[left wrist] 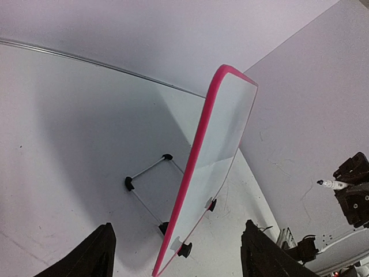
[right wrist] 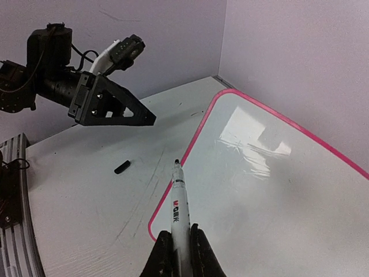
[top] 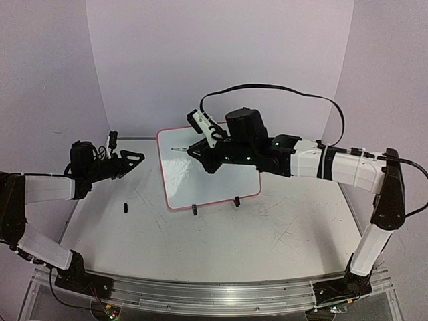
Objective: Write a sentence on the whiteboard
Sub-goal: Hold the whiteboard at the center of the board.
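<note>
The whiteboard (top: 214,175) with its pink frame stands tilted on its black clip feet (top: 194,210) at the table's middle. Its face is blank; no sentence shows on it. My right gripper (top: 199,151) is shut on a white marker (top: 182,147), whose uncapped black tip hangs just over the board's upper left corner. In the right wrist view the marker (right wrist: 179,206) points from my gripper (right wrist: 177,258) toward the board's (right wrist: 277,190) left frame. My left gripper (top: 136,159) is open and empty, left of the board. It sees the board (left wrist: 222,135) edge-on between its fingers (left wrist: 95,254).
The black marker cap (top: 125,207) lies on the table left of the board; it also shows in the right wrist view (right wrist: 121,168). A wire stand (left wrist: 147,179) props the board from behind. Walls close in at the back and sides.
</note>
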Controlling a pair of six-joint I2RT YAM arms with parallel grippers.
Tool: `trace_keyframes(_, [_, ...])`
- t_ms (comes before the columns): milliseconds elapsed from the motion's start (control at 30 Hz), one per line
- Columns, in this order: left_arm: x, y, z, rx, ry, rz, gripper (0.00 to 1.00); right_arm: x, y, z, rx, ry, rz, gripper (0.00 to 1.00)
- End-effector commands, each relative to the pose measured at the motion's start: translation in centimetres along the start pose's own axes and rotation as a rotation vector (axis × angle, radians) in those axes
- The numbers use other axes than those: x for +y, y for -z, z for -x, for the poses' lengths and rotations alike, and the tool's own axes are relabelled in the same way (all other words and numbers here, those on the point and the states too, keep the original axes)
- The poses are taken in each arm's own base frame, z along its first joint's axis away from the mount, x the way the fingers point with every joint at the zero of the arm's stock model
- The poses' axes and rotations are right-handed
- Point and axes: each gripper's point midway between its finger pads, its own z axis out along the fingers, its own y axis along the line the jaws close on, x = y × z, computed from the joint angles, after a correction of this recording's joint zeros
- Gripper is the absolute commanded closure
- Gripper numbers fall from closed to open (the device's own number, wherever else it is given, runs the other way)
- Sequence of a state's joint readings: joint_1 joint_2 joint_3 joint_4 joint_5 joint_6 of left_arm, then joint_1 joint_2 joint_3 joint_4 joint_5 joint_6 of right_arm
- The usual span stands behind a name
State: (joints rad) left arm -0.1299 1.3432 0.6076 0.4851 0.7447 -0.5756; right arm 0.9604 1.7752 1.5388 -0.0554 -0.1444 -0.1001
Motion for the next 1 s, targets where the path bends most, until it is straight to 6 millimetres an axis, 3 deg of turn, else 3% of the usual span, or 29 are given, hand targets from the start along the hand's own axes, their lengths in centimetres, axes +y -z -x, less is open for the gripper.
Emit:
trace_keyframes(0, [-2.4, -1.5, 1.7, -0.016, -0.099, -0.153, 0.29, -1.4, -2.0, 3.0, -0.051, 0.095, -0.107, 1.00])
trace_keyframes(67, [-2.5, -2.4, 1.6, -0.010, -0.104, -0.183, 0.36, -1.8, -3.2, 2.9, -0.039, 0.110, -0.129, 1.00])
trace_keyframes(233, [-3.4, -4.9, 1.4, 0.020, -0.142, -0.253, 0.40, -2.6, -5.3, 2.7, -0.013, 0.134, -0.172, 1.00])
trace_keyframes(467, [-3.3, -6.7, 1.1, 0.052, -0.157, -0.305, 0.48, -2.5, -6.5, 2.5, -0.003, 0.153, -0.169, 1.00])
trace_keyframes(700, [-3.3, -7.2, 0.8, 0.060, -0.169, -0.345, 0.58, -3.2, -7.2, 2.9, -0.010, 0.153, -0.205, 1.00])
trace_keyframes(967, [-3.3, -7.5, 0.9, 0.061, -0.193, -0.366, 0.79, -3.6, -7.7, 3.3, -0.014, 0.167, -0.224, 1.00])
